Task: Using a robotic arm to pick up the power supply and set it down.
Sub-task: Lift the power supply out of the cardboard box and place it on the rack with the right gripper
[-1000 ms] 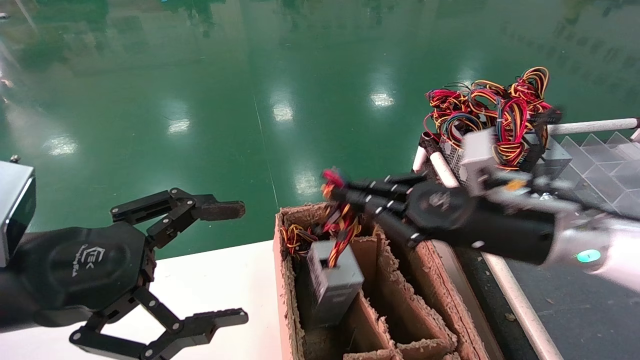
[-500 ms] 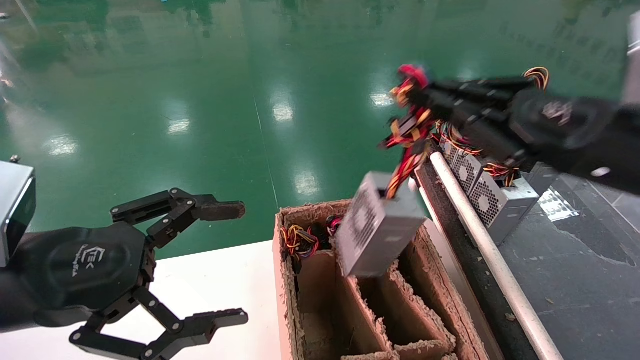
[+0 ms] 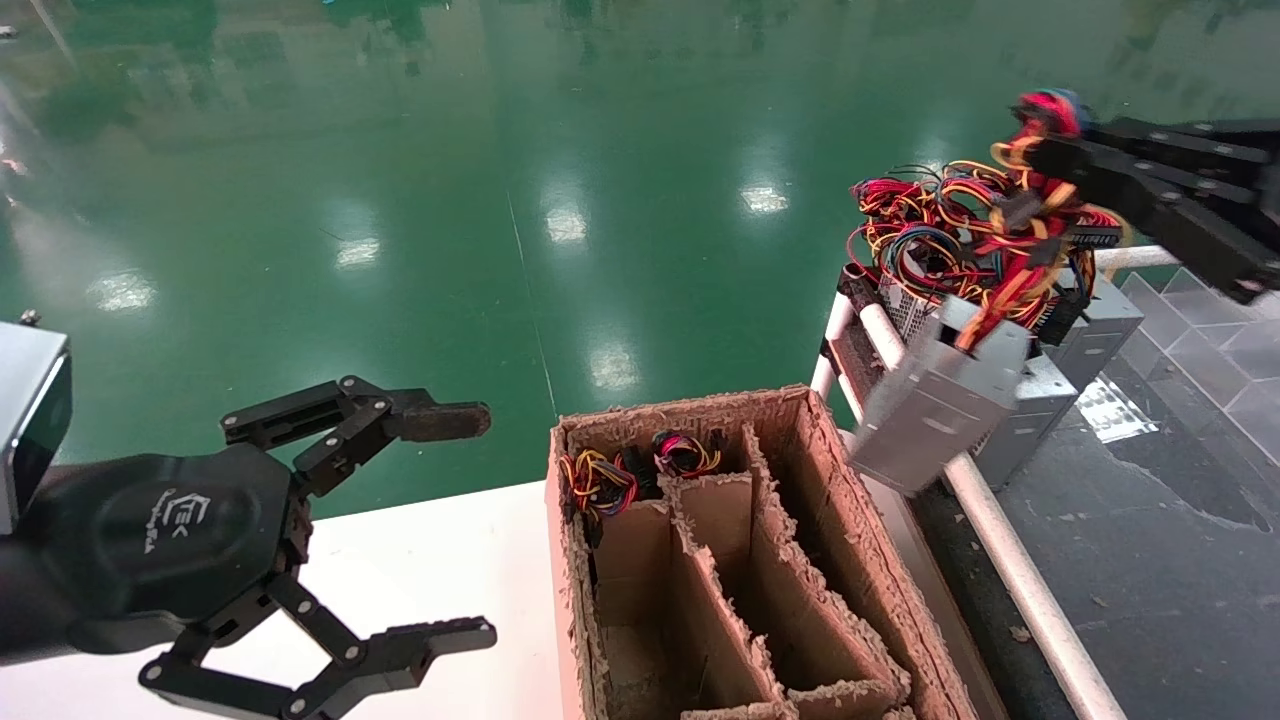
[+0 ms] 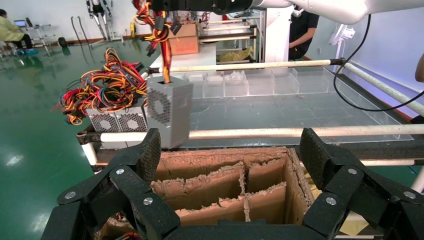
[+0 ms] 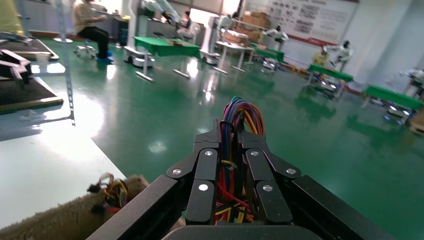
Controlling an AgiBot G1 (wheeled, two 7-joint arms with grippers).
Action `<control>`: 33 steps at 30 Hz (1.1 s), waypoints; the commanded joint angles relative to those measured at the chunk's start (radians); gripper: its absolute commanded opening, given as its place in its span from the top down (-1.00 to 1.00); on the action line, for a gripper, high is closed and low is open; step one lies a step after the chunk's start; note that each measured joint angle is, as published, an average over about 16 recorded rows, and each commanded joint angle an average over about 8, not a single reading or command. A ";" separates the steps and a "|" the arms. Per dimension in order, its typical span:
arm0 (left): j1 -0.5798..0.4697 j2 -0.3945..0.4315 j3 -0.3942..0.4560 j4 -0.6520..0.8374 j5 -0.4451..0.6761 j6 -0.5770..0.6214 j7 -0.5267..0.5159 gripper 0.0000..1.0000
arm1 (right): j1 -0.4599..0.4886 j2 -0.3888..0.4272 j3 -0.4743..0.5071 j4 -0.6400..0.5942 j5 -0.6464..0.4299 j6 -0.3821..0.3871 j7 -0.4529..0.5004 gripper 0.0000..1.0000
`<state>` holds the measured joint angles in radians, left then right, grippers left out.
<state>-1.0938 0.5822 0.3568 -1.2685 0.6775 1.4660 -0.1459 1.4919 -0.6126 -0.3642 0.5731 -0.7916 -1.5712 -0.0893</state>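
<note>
Your right end effector [image 3: 1045, 135] clamps the wires, the power supply [image 3: 935, 405] dangles mid-carry; next, lower it onto the rack.

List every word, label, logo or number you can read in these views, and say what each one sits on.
White logo mark with a line of small text beside it, on the back of the left gripper: too small to read.
Wall board with red and black print, far back in the right wrist view: blurred, unreadable.
Power supply, hanging by its wires from the right gripper: no label visible.
Cardboard box: no print visible.
</note>
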 commanded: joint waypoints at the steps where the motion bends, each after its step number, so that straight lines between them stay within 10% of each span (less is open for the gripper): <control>1: 0.000 0.000 0.000 0.000 0.000 0.000 0.000 -1.00 | 0.004 0.020 -0.001 -0.021 0.000 -0.011 -0.001 1.00; 33: 0.000 0.000 0.000 0.000 0.000 0.000 0.000 -1.00 | -0.088 0.282 -0.100 -0.081 0.144 0.000 -0.070 1.00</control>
<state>-1.0939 0.5820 0.3572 -1.2685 0.6772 1.4659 -0.1457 1.4125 -0.3368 -0.4658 0.4938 -0.6564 -1.5694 -0.1604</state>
